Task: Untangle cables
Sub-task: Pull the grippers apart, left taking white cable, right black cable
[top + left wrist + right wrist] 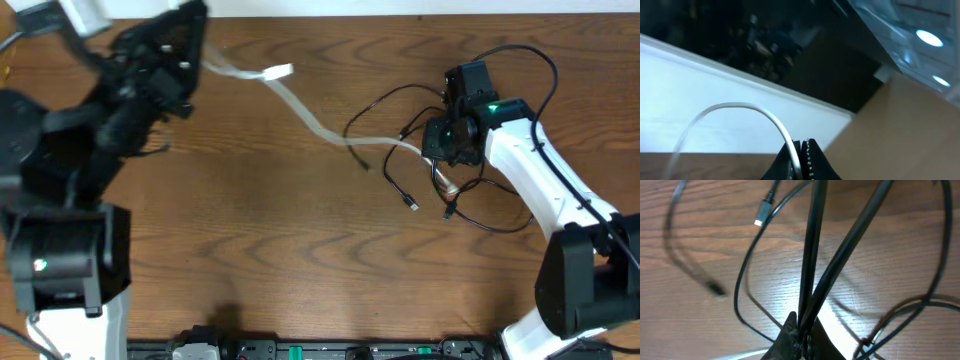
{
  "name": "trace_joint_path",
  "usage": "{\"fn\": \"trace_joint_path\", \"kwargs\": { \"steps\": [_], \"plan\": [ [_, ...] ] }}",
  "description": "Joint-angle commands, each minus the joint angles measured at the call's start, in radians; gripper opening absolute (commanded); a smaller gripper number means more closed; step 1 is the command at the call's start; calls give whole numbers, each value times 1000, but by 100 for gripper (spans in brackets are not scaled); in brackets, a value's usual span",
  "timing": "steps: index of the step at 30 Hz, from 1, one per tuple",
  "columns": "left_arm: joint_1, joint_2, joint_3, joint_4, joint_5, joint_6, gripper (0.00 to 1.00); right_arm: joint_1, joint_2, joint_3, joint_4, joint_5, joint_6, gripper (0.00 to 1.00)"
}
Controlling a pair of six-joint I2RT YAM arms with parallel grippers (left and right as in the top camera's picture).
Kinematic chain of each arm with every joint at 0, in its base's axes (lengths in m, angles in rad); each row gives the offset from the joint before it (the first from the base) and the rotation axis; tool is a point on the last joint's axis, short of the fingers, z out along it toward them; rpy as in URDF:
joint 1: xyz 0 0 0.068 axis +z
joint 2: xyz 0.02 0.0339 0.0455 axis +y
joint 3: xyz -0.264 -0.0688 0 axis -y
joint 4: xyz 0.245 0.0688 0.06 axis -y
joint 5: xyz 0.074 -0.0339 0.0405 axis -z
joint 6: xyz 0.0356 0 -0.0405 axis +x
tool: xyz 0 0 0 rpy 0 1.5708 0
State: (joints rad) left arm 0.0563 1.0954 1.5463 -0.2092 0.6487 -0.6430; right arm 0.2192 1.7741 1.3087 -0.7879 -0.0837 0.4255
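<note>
**Two robot arms grip tangled cables over a wooden tabletop**

The left jaws, at the far left corner, are closed on a flat white cable [310, 122]. It runs across the tabletop [300, 260] to the right arm, and its white plug end [278, 72] shows near the left arm. The right jaws are clamped shut on black cables [810, 255] that run straight away from them. Thin black loops spread over the wood around the right jaws, one ending in a small plug [762, 216].

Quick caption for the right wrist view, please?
Right gripper pinching two black cable strands above the wooden table, a plug end lying nearby.
</note>
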Motion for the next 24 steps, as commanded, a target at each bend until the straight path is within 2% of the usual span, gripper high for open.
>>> {"fn": "trace_joint_path", "kwargs": {
  "steps": [1,13,15,16,17,19,21,22,24],
  "plan": [
    [60,8,10,-2,36,-29,7,-15,7,-9,6,-13,11,1],
    [204,21,10,9,65,-64,7,-30,7,-9,22,-10,-2,1],
    [209,30,10,10,129,-70,7,-30,6,-9,48,-95,-83,19],
    [207,35,10,8,157,-70,7,-30,5,-6,58,-160,-125,35],
    [204,42,10,7,180,-70,8,-30,1,0,62,-223,-161,40],
    [193,54,10,-1,220,-83,7,-28,-14,15,71,-317,-201,43],
    [168,68,10,-24,242,-119,7,-24,-48,33,90,-403,-243,51],
    [151,75,10,-36,249,-123,7,-21,-65,39,97,-433,-254,61],
    [112,90,10,-52,257,-122,7,-20,-118,60,105,-502,-283,89]
  ]
}}
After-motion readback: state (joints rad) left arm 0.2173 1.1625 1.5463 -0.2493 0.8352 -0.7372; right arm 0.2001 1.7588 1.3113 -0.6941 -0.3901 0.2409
